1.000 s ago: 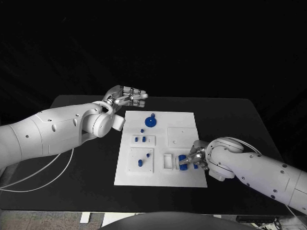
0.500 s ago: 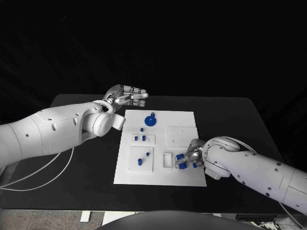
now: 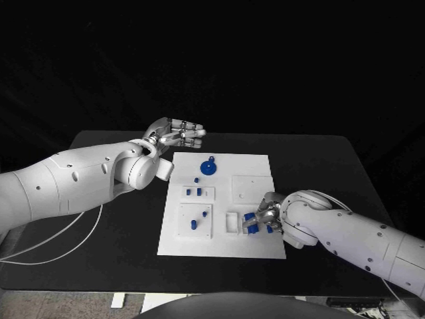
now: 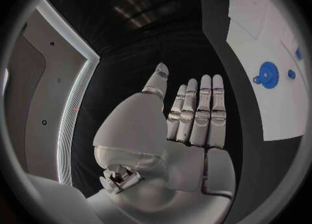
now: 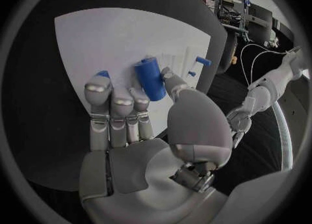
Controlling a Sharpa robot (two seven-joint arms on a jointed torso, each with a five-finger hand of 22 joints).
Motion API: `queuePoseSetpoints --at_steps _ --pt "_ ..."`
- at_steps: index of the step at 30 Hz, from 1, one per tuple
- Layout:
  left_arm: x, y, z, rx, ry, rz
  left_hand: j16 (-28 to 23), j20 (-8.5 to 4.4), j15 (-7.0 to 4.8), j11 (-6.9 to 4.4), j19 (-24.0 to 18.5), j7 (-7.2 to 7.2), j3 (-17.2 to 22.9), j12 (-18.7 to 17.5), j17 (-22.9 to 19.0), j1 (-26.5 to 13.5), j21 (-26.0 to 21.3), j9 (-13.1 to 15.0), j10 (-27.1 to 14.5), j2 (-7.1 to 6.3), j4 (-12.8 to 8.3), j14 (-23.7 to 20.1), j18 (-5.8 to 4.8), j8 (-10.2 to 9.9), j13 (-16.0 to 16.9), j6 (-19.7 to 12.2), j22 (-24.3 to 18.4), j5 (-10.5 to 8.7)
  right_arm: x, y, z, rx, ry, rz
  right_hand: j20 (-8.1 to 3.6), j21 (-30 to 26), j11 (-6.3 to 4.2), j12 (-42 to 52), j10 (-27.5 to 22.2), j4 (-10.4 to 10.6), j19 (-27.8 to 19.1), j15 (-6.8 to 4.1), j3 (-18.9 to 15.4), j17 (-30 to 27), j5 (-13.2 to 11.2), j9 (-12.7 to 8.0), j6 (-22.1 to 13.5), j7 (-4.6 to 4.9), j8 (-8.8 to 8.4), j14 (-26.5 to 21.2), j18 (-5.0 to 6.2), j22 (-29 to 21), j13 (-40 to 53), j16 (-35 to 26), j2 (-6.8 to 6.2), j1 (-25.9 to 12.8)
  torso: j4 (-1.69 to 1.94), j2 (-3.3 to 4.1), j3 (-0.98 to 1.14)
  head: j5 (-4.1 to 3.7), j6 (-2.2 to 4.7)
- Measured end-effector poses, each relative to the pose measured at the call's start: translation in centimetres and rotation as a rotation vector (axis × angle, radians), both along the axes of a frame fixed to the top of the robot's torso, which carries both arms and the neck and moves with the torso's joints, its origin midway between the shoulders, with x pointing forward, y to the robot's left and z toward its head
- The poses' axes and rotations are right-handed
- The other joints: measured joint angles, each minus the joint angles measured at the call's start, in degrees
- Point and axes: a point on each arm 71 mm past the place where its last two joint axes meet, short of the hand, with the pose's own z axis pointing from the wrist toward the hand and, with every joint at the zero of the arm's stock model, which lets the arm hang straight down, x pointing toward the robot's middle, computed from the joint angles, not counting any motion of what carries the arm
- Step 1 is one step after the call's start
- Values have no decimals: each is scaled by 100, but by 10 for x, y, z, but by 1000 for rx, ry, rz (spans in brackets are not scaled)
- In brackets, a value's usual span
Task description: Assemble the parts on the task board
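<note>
— Blue cylinder part (image 5: 150, 78), where is it?
— Pinched by the right hand (image 3: 269, 216) over the task board's (image 3: 246, 161) near corner.
— And the left hand (image 3: 177, 133)?
— Empty, fingers (image 4: 197, 110) straight together (beyond the board's far corner, above the desk (image 3: 318, 166)).

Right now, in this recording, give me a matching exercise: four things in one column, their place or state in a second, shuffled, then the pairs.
Things:
1. left silver hand
2. right silver hand
3. round blue disc-shaped part
4. white rectangular task board

Places or states:
A. lies on the far end of the board
B. holds a blue cylinder part between thumb and fingers
C. open, holding nothing, off the board's far left corner
D. lies in the middle of the black table

Pairs: 1-C, 2-B, 3-A, 4-D
</note>
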Motion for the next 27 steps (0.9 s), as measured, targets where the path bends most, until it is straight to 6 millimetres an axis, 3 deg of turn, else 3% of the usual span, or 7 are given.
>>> queuePoseSetpoints --at_steps 8,9,10,11,13,14,27 --pt "0 0 0 1 2 -1 0 0 0 0 0 23 0 0 0 0 0 0 0 0 0 0 0 0 0 23 -13 0 -4 -1 0 22 -16 -24 0 53 -39 0 -9 -441 0 -7 -36 -32 498 -6 270 -94 -59 28 -11 4 -44 0 189 -189 -2 0 1 -5 5" --pt "0 0 0 2 2 -1 0 0 0 0 0 23 0 0 0 0 0 0 0 0 0 0 0 0 0 23 -14 9 -5 -1 0 26 -19 -29 0 53 -59 0 -13 -463 0 -10 -58 -35 574 -138 287 -100 -59 33 -10 4 -53 0 213 -213 -3 0 1 -5 5" --pt "0 0 0 2 2 -1 0 0 0 0 0 23 0 0 0 0 0 0 0 0 0 0 0 0 0 23 -18 28 -5 -1 0 31 -23 -34 0 54 -68 0 -4 -537 0 -5 -32 -40 628 -460 316 -97 -44 41 -10 4 -61 0 244 -244 -3 0 1 -3 5" --pt "0 1 0 2 2 -1 0 0 0 0 0 23 0 0 0 0 0 0 0 0 0 0 0 0 0 23 -18 28 -6 -2 1 39 -28 -40 0 54 -69 0 -4 -607 0 -5 10 -41 666 -1148 330 -109 -30 41 -9 4 -62 0 261 -261 -3 0 1 -1 5" --pt "0 1 0 3 3 -1 0 0 0 0 0 23 0 0 0 0 0 0 0 0 0 0 0 0 0 23 -18 28 -7 -2 3 49 -35 -49 0 54 -84 0 -19 -681 0 -8 21 -48 713 -1537 347 -128 -61 44 -2 4 -83 0 305 -305 -3 -1 1 3 9" --pt "0 1 0 4 3 -1 0 0 0 0 0 34 1 0 0 0 0 0 0 0 0 0 0 0 0 34 -18 28 -8 -3 4 55 -39 -56 0 67 -107 -9 -44 -684 0 -12 19 -48 726 -1582 349 -127 -77 43 -2 4 -96 0 409 -214 -3 -1 1 4 9" --pt "0 3 -1 9 5 0 0 0 0 0 0 12 1 0 0 0 0 0 0 0 -1 0 0 0 0 94 -25 28 -11 -5 31 133 -63 -85 0 76 -133 -85 -20 -688 0 -34 -53 -74 726 -1558 383 -97 -75 29 -2 3 -180 0 486 -290 -7 -4 -2 33 53"
